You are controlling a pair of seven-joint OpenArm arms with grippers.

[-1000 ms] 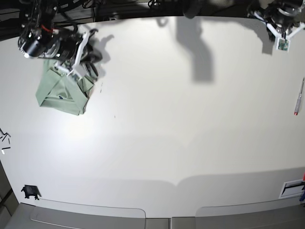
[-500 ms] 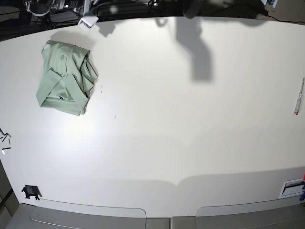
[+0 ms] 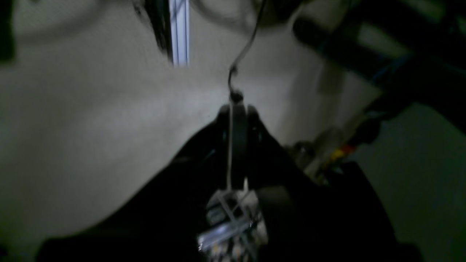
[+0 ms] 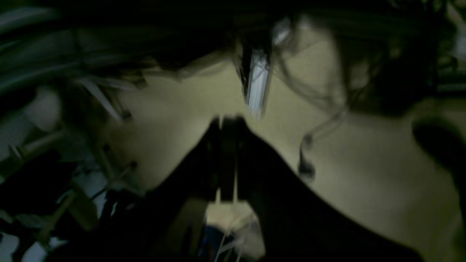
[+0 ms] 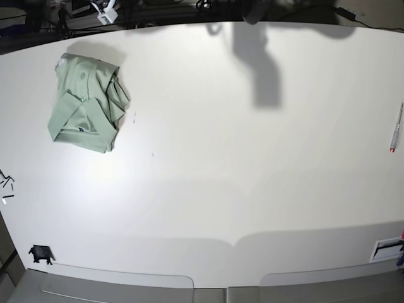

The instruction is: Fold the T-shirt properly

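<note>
The T-shirt (image 5: 84, 104) lies folded into a compact pale green bundle at the far left of the white table (image 5: 221, 158), with nothing touching it. In the dim, blurred left wrist view, my left gripper (image 3: 236, 110) is shut and empty, held away from the table. My right gripper (image 4: 226, 123) is also shut on nothing, seen against cables and dark clutter. In the base view only a white bit of the right arm (image 5: 105, 11) shows, beyond the table's back edge above the shirt. The left arm is out of that view.
A small screwdriver lies near the right edge. A small black object (image 5: 40, 254) sits at the front left corner, with small scraps (image 5: 6, 183) on the left edge. A white slotted plate (image 5: 386, 249) is at the front right.
The right arm has lifted off the T-shirt and drawn back past the table's rear edge. The left arm has left the top right corner. The shirt stays folded in place.
</note>
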